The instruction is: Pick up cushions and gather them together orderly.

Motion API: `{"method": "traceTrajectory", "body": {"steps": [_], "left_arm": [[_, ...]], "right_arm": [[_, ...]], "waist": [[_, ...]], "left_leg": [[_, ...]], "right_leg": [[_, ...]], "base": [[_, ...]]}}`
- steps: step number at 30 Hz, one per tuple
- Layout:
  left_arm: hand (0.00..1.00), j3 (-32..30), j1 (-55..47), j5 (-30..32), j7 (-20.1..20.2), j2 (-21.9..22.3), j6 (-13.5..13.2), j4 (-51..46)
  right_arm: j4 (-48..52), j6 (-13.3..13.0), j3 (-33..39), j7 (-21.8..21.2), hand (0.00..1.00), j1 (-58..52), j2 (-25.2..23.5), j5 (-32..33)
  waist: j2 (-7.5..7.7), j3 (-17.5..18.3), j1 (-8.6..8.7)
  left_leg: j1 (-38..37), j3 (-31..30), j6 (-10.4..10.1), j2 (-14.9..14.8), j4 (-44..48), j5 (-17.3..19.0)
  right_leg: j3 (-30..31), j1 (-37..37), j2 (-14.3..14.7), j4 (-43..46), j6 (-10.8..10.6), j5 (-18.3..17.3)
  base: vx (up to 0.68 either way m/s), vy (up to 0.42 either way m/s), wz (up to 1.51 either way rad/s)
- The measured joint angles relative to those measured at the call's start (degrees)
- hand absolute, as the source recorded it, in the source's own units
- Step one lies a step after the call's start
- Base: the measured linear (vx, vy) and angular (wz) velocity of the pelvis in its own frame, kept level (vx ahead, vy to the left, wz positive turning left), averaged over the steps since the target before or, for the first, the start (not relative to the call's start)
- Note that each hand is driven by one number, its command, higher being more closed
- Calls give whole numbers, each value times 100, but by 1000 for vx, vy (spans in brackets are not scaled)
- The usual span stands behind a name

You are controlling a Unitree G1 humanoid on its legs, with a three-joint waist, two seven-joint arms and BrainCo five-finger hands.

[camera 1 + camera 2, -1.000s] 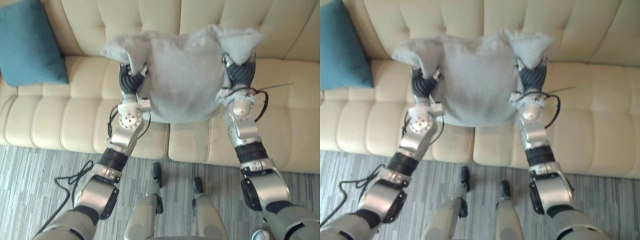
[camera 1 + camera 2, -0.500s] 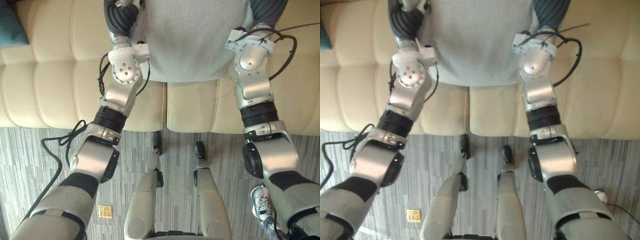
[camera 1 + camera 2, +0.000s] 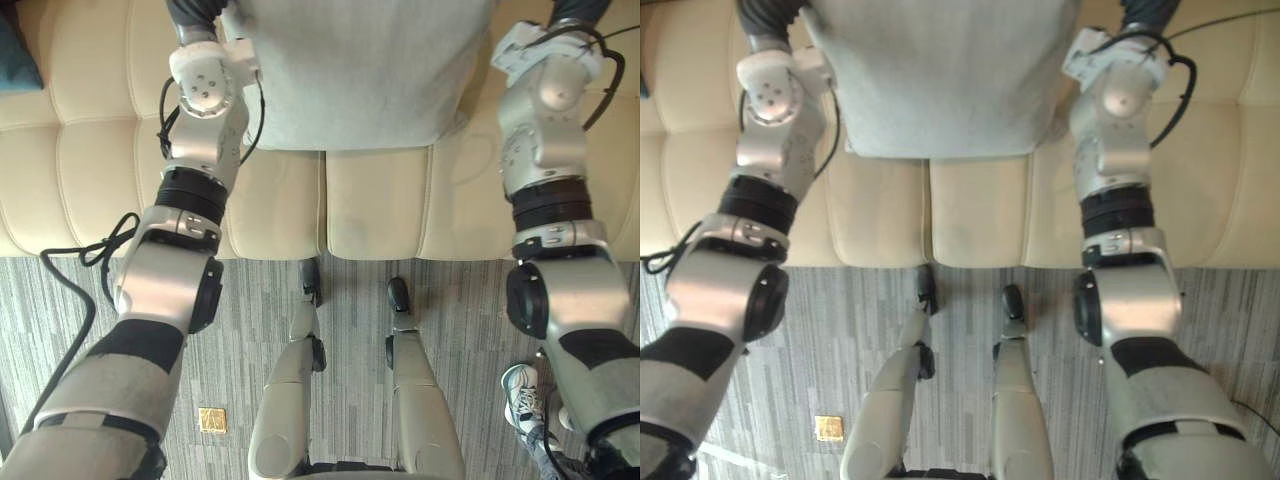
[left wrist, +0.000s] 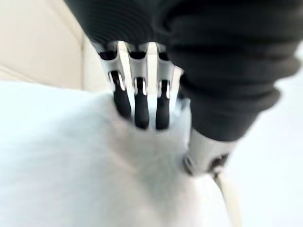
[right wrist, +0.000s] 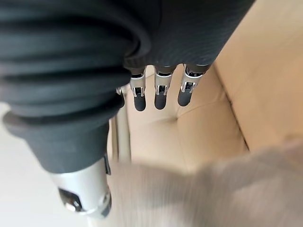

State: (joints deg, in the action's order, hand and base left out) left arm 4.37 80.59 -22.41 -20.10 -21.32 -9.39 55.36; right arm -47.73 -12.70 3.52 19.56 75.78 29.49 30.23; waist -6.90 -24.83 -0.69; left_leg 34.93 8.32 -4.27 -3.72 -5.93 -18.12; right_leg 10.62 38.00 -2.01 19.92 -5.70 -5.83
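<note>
**Grey fabric cushion [image 3: 350, 70] being let go by two opening hands**

It sits high between both forearms, over the seat of the cream tufted leather sofa [image 3: 380, 205]. The left hand [image 4: 141, 97] keeps straight fingers, dark tips sunk into the fabric. The right hand [image 5: 160, 92] is spread flat with fingertips clear, the cushion beside its thumb.

Grey cushion [image 3: 360, 70] over cream sofa [image 3: 90, 170] seat.

Bright, even light; faint shadow beneath the grey cushion [image 3: 350, 70].
</note>
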Motion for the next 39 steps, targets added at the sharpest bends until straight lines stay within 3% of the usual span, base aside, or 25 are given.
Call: {"method": "traceTrajectory", "body": {"steps": [4, 7, 9, 12, 14, 18, 21, 25, 27, 32, 39], "left_arm": [[0, -360, 0, -67, 92, -28, 117, 48], [0, -556, -34, -472, 154, -57, 118, -3], [0, -565, -322, -657, 147, -90, 111, -446], [0, -479, -1489, -733, 78, -93, -27, -2024], [0, -324, -2542, -759, -173, -62, -275, -3141], [0, -306, -4329, -505, -324, 174, -549, -4559], [0, -94, -5544, -359, 18, 515, -546, -4808], [0, 251, -6906, -311, 580, 1003, -501, -4781], [0, 369, -7638, -120, 940, 1177, -477, -4477], [0, 328, -8320, 470, 1344, 1326, -274, -2731], [0, -124, -8520, 1498, 1561, 1404, 115, -670]], "right_arm": [[-101, 70, -40, -202, 0, 59, 96, 683], [-77, 115, -52, -334, 0, 54, 213, 1116], [400, 127, -31, -353, 0, -218, 348, 1254], [1975, 106, 103, -384, 0, -1472, 451, 1222], [2945, 61, 306, -382, 0, -2698, 403, 859], [3835, -68, 934, -366, 0, -4707, -311, 304], [4050, -77, 1005, -514, 0, -5868, -883, -109], [3964, -77, 1043, -800, 0, -7097, -1604, -540], [3440, -76, 1027, -1033, 0, -7621, -1891, -911], [1516, 20, 934, -1414, 0, -8072, -1996, -1223], [-369, 315, 871, -1745, 0, -8048, -2079, -1454]], "waist": [[0, 0, 1], [1, 0, -11], [1, 1, -11], [8, -3, -18], [34, 10, -26], [107, 50, -17], [145, 91, 20], [253, 252, 49], [333, 458, 50], [406, 1142, 57], [556, 1448, 64]], "left_leg": [[-2, 56, 4, -54, 0, -17], [-11, 73, 5, -96, 0, -17], [-32, 87, 4, -99, -2, -11], [-238, 197, 37, -108, -2, 92], [-490, 225, 41, -70, -3, 183], [-823, 204, 11, -48, -3, 361], [-1004, 128, 33, -25, -2, 351], [-1249, -4, 80, 42, -2, 379], [-1522, -97, 83, 87, -2, 474], [-2019, -218, 48, 114, -3, 746], [-2558, -84, 60, 147, -7, 969]], "right_leg": [[-18, -3, 39, -26, 37, 45], [-19, -5, 76, -34, 53, 82], [-3, -15, 78, -23, 52, 87], [23, -192, 81, -13, 37, 66], [46, -387, 52, 93, 47, -66], [3, -624, 37, 282, 107, -282], [-44, -821, 18, 302, 116, -380], [-118, -1089, -29, 372, 126, -529], [-226, -1417, -85, 293, 150, -618], [-346, -2201, -141, -311, 145, -581], [-196, -3009, -211, -1078, 83, -323]], "base": [[9, -29, -4], [9, -49, -4], [13, -48, -4], [33, -46, -7], [54, -51, -1], [51, -80, 4], [69, -74, 9], [95, -64, 18], [62, -46, 19], [65, -6, 11], [78, 16, -12]]}}
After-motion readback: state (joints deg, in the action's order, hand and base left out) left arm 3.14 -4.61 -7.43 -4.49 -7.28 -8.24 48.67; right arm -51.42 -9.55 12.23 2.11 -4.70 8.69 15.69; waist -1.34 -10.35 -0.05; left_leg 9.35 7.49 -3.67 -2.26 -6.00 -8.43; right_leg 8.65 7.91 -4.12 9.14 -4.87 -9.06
